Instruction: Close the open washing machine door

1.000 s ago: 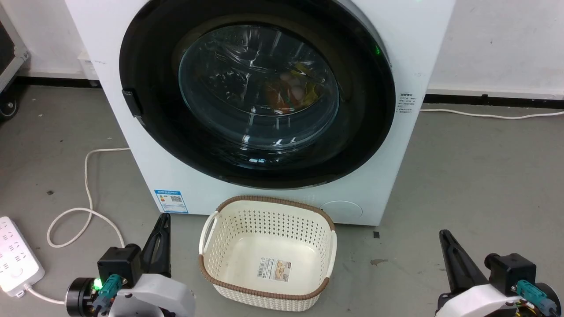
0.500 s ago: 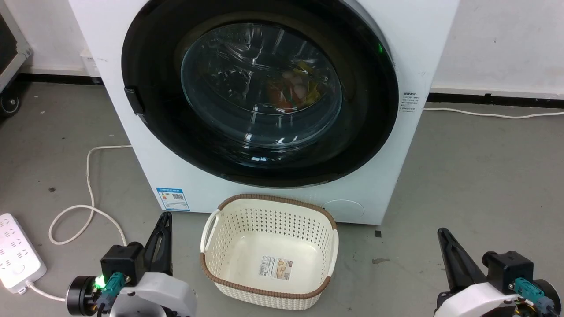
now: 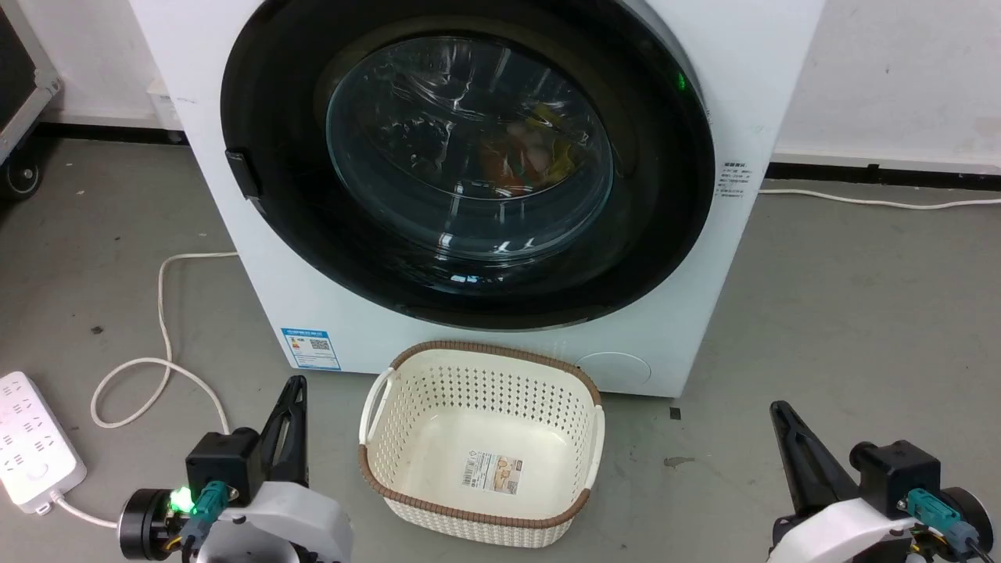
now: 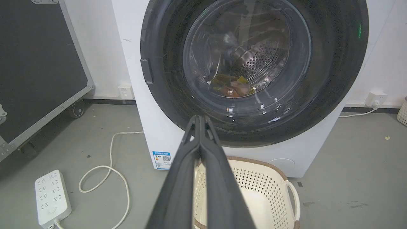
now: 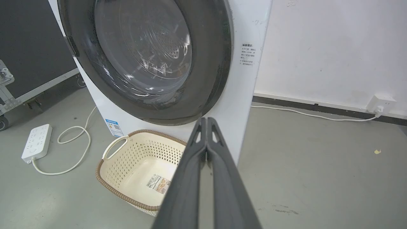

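Nothing on the floor is shifting; only the head camera is sliding a little, so the whole picture is sitting a bit more to the right and up than a second ago.

The washing machine door point(image 3: 469, 156) is lying flat against the front of the washing machine point(image 3: 328, 313), and I think it is looking closed, or very nearly. It is looking big, hard and heavy. Its black ring is looking shiny and slippery, and its middle is glass that could break. So I am thinking a push is better than a pinch, on the ring beside the little black catch point(image 3: 242, 173), not on the glass.

The left gripper point(image 3: 295, 383) and the right gripper point(image 3: 778, 408) are pointing forward well above the floor, well apart from the door. Both have their two fingers pressed together and are holding nothing.

Through the glass, some orange and yellow clothes point(image 3: 524, 156) are sitting inside the drum. The cream basket point(image 3: 485, 348) is sitting just in front of the machine with only a sticker point(image 3: 489, 473) on its bottom.
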### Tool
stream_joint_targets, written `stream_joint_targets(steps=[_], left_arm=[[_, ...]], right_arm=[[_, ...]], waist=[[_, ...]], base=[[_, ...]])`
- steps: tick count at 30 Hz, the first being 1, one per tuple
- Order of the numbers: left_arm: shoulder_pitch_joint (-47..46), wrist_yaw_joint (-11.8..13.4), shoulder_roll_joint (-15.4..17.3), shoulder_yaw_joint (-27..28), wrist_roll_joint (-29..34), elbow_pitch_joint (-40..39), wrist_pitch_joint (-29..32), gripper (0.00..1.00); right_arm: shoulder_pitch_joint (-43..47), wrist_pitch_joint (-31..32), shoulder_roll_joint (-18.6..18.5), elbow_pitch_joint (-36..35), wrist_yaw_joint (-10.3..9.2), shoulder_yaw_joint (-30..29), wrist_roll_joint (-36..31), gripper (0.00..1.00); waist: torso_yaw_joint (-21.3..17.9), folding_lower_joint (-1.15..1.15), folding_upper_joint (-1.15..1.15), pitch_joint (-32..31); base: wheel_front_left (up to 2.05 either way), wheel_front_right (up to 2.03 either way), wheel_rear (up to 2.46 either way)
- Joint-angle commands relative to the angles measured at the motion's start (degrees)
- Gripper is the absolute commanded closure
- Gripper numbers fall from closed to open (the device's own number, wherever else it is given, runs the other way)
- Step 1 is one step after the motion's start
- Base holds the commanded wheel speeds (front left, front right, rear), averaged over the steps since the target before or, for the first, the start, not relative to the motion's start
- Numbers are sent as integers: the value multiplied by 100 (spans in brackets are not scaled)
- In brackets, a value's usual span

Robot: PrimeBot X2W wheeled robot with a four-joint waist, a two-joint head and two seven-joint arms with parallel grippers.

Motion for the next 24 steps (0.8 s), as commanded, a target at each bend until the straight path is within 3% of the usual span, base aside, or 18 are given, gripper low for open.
stream_joint_targets(steps=[1,24], left_arm=[[100,-23,-52,46,77,-40,23,100],[158,-144,-343,308,574,-198,285,100]], right_arm=[[-87,14,-5,-50,-3,8,-64,100],[-131,126,-6,-158,-4,31,-255,100]], waist=[[3,0,0,2],[70,0,0,56]], base=[[0,0,0],[0,0,0]])
